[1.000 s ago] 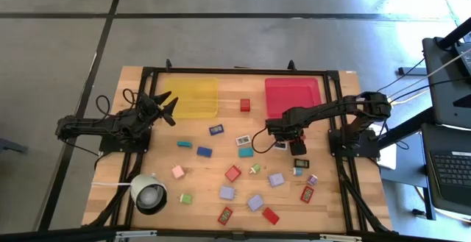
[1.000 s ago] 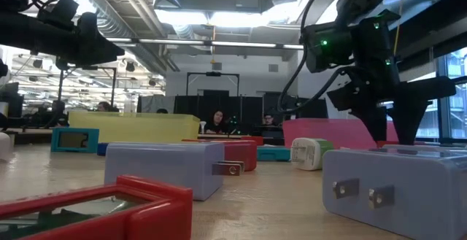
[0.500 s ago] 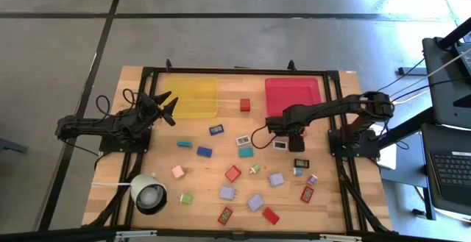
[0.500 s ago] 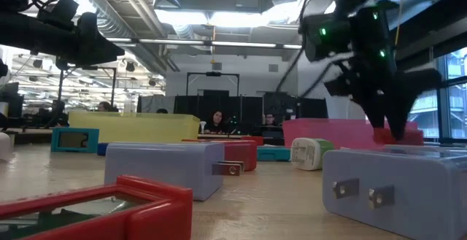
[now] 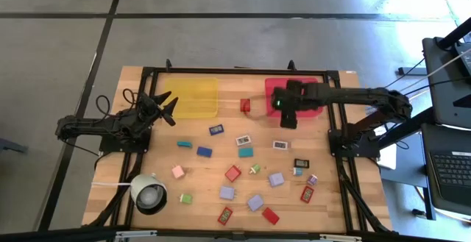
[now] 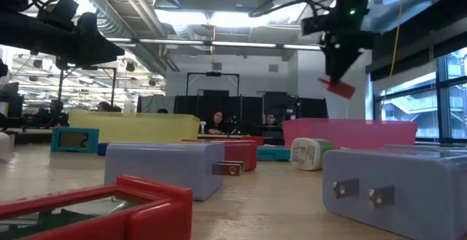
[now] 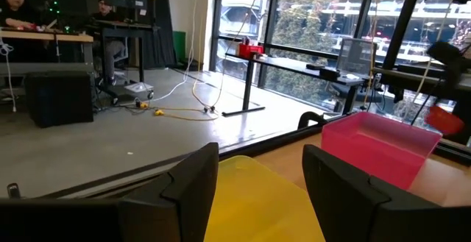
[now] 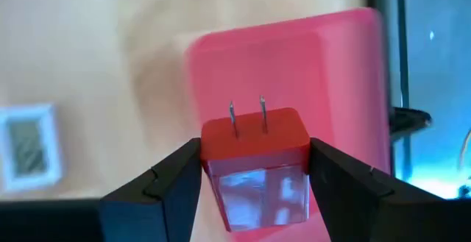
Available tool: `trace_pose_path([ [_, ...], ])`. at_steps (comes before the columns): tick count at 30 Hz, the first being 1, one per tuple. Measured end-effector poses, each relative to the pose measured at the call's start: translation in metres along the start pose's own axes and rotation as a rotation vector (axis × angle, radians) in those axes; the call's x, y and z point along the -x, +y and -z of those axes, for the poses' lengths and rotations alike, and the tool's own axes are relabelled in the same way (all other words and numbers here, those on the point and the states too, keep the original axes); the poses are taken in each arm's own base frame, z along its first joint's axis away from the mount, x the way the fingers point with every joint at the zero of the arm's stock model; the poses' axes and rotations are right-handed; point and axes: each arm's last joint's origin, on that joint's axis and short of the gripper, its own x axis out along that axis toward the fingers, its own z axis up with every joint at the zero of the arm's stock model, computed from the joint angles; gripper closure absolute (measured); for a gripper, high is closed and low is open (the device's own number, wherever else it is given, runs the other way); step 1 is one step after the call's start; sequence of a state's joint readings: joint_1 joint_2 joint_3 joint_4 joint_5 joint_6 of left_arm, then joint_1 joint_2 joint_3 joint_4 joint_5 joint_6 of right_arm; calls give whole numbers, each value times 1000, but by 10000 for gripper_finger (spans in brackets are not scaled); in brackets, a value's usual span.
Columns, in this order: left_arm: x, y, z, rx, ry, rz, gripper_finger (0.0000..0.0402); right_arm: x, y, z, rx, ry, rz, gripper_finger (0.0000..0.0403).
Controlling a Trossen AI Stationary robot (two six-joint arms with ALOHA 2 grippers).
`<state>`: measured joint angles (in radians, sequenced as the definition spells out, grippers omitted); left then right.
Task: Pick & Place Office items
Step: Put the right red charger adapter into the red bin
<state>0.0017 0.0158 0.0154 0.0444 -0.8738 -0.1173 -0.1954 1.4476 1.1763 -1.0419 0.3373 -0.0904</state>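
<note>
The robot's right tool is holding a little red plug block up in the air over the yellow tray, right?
Almost. The right tool does hold a little red plug block up in the air, but it is over the red tray, not the yellow tray. The right wrist view shows the red tray right behind the block, and the high view agrees.

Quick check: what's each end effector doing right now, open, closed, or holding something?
Left end effector: open, holding nothing, by the yellow tray.
Right end effector: shut on a red plug block, above the red tray.
</note>
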Motion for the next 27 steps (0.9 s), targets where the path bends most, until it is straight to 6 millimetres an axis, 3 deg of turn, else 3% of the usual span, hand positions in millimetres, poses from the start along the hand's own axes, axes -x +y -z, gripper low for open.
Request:
trace_pose_path([
  [6, 0, 0, 0, 0, 0, 1, 205, -26, -47, 1, -230, 0, 51, 182],
  [9, 0, 0, 0, 0, 0, 1, 206, -45, -61, 7, -350, 5, 66, 182],
  [18, 0, 0, 0, 0, 0, 1, 206, -83, -76, 36, -539, 59, 96, 181],
  [27, 0, 0, 0, -50, 0, 0, 205, -115, -69, 64, -656, 90, 110, 181],
])
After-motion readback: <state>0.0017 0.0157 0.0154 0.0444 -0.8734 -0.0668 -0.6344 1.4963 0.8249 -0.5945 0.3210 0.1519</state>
